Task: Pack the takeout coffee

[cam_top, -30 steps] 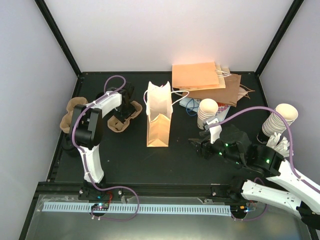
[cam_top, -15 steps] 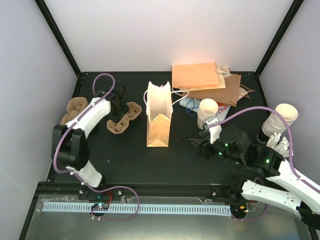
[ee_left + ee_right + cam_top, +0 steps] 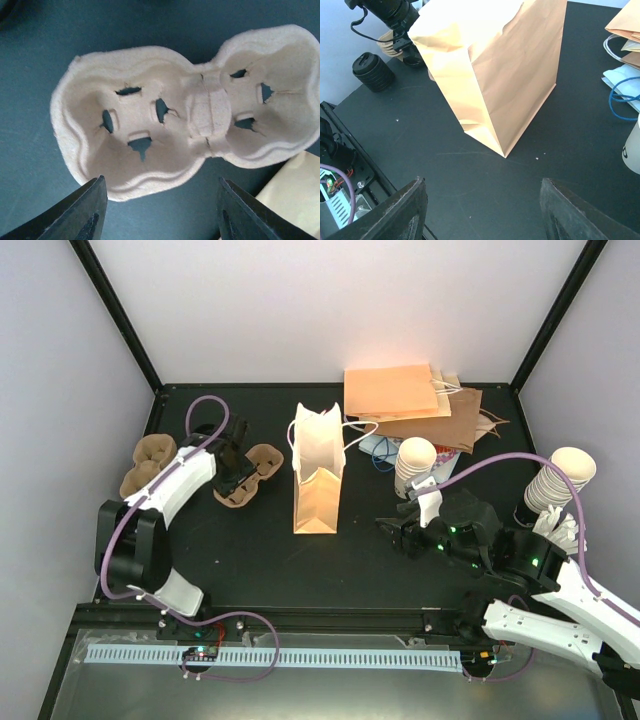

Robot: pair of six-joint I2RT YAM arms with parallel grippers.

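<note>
No lidded white cup shows in any view. A brown pulp cup carrier (image 3: 248,473) lies left of the open standing paper bag (image 3: 318,475). It fills the left wrist view (image 3: 185,115), empty, with both cup wells facing up. My left gripper (image 3: 230,466) hovers over its near edge, open and empty (image 3: 160,212). My right gripper (image 3: 393,533) is open and empty above bare table to the right of the bag (image 3: 480,212). Lidless stacked white cups (image 3: 415,466) stand behind it.
A second carrier (image 3: 145,464) lies at the far left. Flat paper bags (image 3: 400,395) are piled at the back. Another cup stack (image 3: 558,480) leans at the right. A stack of black lids (image 3: 372,71) stands near the left edge. A blue cord (image 3: 620,95) lies by the flat bags.
My left arm has swung its elbow down and left. Its gripper has drawn back toward me over the carrier. The right arm has not moved.
</note>
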